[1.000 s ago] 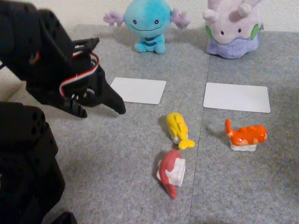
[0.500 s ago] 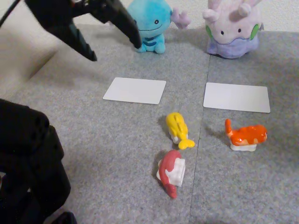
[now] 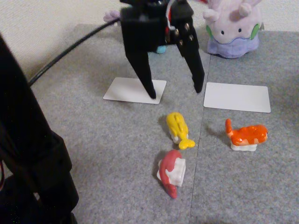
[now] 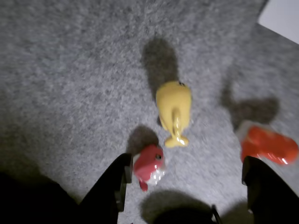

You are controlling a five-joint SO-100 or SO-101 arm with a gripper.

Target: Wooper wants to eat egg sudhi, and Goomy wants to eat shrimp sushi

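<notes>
In the fixed view the tool [image 3: 176, 92] hangs spread wide and empty above the grey worktop [image 3: 93, 140], its left black tip over the left white card, its right one over the gap between the white cards [image 3: 134, 90] [image 3: 237, 97]. The egg [image 3: 178, 128] lies at 6 o'clock from the tool, the shrimp [image 3: 245, 135] at 3 o'clock of the egg, the red piece [image 3: 171, 172] at 6. Goomy [image 3: 232, 29] sits at 12 o'clock of the right card; Wooper [image 3: 112, 17] is mostly hidden behind the arm.
</notes>
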